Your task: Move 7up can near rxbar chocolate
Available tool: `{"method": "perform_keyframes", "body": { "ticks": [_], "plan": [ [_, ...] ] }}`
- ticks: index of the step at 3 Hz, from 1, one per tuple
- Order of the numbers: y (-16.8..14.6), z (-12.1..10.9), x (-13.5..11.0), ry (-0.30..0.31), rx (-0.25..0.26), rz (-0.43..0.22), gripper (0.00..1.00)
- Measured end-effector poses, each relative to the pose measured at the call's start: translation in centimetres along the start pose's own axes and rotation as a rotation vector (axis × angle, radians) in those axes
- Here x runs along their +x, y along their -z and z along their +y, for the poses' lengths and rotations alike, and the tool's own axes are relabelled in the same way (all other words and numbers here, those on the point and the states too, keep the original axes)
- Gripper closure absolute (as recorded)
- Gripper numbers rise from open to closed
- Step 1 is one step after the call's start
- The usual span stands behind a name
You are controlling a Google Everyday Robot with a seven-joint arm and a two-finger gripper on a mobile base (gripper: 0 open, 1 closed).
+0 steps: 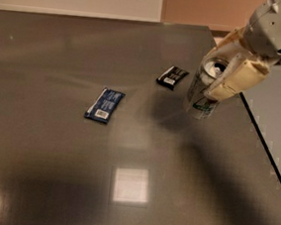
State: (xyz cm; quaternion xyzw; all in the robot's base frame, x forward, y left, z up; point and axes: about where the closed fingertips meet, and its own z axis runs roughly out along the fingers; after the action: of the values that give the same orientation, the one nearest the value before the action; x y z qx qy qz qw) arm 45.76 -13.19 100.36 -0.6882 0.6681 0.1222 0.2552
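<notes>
Dark grey glossy bench (50,175) fills the view, with a pale wall behind its far edge and a tan wall at far right. Broad bare surface stretches across the left and near sides. Left of centre lies a blue wrapper (105,105), then the rxbar chocolate (172,77). Just right of it, not touching, the 7up can (197,99) tilts, clamped between the cream fingers (233,81) of the gripper (217,81). The arm (280,28) reaches in from far right, above the bench's right edge.

text: none legible | claw (218,72): clasping 7up can (197,97), near rxbar chocolate (172,77)
</notes>
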Motion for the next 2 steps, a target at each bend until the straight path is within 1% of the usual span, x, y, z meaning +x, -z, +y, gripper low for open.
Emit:
{"method": "perform_keyframes", "body": {
  "ticks": [1, 2],
  "plan": [
    [-0.31, -5.36, -0.84, -0.048, 0.055, 0.006, 1.00],
    [-0.33, -5.36, -0.84, -0.048, 0.055, 0.006, 1.00]
  ]
}}
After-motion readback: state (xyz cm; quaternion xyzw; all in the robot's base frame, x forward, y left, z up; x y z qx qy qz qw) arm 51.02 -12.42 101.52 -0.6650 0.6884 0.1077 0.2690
